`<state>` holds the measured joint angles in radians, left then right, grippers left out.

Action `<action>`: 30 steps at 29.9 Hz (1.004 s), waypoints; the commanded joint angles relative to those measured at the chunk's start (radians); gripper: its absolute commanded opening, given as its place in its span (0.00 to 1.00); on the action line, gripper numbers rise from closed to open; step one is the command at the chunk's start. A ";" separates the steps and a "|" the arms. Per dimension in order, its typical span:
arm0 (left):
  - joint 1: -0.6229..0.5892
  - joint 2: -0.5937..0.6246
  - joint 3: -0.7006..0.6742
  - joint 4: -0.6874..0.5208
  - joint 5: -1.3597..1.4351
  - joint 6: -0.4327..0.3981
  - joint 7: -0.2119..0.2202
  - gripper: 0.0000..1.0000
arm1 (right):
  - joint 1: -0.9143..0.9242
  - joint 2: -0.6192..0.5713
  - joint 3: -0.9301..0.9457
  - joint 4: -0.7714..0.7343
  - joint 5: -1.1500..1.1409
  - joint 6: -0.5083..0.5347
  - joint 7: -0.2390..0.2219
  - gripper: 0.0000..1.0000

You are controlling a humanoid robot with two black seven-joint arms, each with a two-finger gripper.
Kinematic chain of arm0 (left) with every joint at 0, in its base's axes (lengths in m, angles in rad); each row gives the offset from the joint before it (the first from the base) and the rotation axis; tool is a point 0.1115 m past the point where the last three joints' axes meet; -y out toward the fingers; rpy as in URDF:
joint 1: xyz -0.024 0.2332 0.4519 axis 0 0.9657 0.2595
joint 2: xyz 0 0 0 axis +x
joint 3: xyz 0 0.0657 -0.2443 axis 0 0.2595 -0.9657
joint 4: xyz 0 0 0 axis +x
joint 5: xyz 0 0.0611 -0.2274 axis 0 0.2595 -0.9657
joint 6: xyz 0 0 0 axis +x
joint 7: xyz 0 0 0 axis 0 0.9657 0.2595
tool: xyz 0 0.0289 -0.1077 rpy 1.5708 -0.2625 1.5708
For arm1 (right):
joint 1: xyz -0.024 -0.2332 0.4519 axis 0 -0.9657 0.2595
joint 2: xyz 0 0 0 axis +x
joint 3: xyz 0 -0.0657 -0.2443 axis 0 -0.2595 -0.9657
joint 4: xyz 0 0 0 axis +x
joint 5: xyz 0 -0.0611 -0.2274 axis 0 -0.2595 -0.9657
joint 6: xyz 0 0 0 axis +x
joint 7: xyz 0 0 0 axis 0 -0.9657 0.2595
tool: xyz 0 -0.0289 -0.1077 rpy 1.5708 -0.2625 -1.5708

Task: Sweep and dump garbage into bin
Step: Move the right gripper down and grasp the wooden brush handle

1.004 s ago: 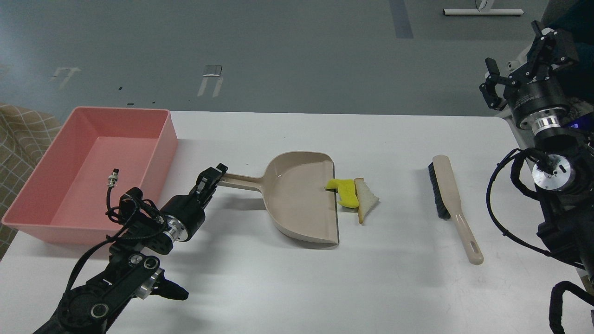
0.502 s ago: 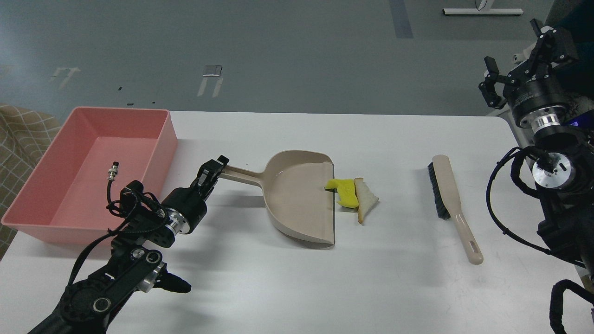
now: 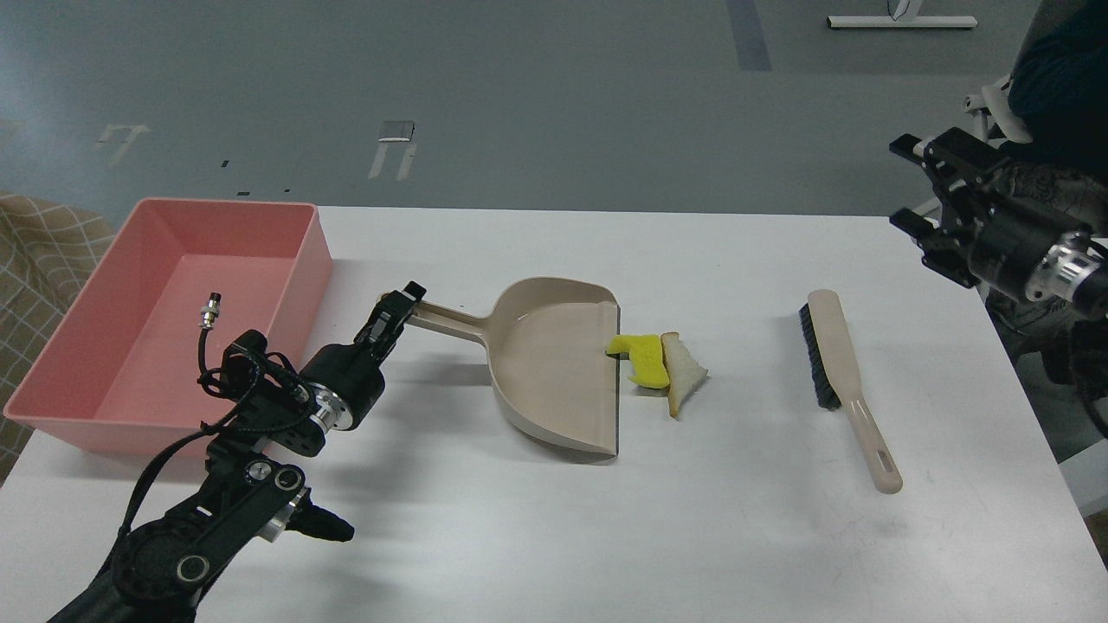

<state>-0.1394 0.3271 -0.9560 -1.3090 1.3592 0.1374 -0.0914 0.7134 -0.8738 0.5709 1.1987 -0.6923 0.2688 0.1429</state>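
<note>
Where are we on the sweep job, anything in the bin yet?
Nothing is in the pink bin yet. In hand: the left gripper is shut on the dustpan handle, its lip against the yellow chunk, with the bread slice just beyond. Right: the brush lies untouched; the right gripper hangs open above the table's right edge. Sweeping and dumping remain.

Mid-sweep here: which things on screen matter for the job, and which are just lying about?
For the job: yellow foam chunk, bread slice, beige dustpan held at its handle by the left gripper, brush, pink bin.

Just there: checked cloth at left, floor tape marks.
</note>
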 commanded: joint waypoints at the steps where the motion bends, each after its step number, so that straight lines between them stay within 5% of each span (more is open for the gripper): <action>1: 0.000 0.000 0.000 -0.001 0.000 -0.001 0.001 0.00 | 0.000 -0.123 -0.092 0.086 -0.131 0.001 0.000 1.00; 14: -0.002 -0.005 0.000 -0.003 0.001 -0.001 0.001 0.00 | -0.040 -0.234 -0.264 0.137 -0.400 0.009 0.001 1.00; 30: 0.000 -0.007 0.000 -0.003 0.001 0.001 0.001 0.00 | -0.054 -0.074 -0.279 0.176 -0.429 -0.003 -0.095 1.00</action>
<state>-0.1418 0.3197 -0.9556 -1.3116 1.3607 0.1381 -0.0906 0.6520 -0.9815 0.2900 1.3644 -1.1255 0.2657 0.0626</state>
